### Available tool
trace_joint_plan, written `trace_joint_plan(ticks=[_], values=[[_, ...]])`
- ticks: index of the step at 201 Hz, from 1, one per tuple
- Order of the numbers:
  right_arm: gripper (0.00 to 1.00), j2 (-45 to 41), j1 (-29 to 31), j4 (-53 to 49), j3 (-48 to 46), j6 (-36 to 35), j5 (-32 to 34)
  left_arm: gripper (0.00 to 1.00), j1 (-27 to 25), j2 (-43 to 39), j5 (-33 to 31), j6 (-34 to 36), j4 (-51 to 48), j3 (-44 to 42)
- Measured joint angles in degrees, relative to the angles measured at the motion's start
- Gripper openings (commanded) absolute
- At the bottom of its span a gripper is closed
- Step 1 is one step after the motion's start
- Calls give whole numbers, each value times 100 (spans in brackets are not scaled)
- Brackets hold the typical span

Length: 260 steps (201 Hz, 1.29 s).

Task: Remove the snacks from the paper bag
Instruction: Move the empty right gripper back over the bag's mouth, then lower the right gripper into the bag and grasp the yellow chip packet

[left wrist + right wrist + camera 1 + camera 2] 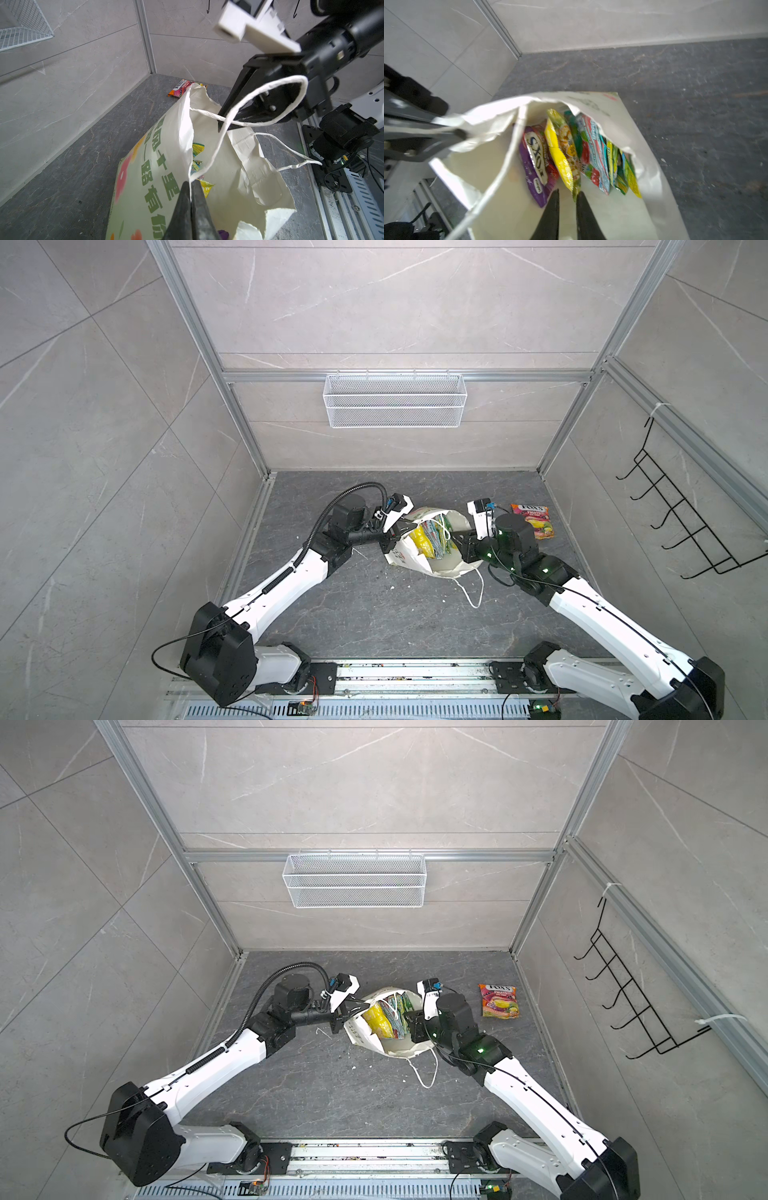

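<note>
Barely starting: leaving one red packet (532,520) out on the table (374,614), near the bag (432,566), with several snacks (591,149) standing inside; pinching the bag's rim with the left gripper (190,184), fingers together; reaching in with the right gripper (568,192), fingers narrowly apart, still empty

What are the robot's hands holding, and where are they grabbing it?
The left gripper pinches the paper bag by its top rim. The right gripper is empty, just inside the bag's mouth.
</note>
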Motion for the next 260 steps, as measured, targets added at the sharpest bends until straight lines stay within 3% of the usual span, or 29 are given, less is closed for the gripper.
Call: trace_joint_plan(ticks=[76, 180, 218, 260], values=[[20, 741, 385, 745, -142, 192, 83, 0, 0, 42, 17, -59, -9, 39], [49, 2033, 627, 2164, -369, 358, 706, 0, -2, 249, 15, -70, -26, 208], [45, 2321, 627, 2481, -358, 356, 813, 0, -2, 249, 13, -70, -42, 212], [23, 2503, 627, 2715, -315, 337, 798, 0, -2, 249, 13, -72, -39, 212]])
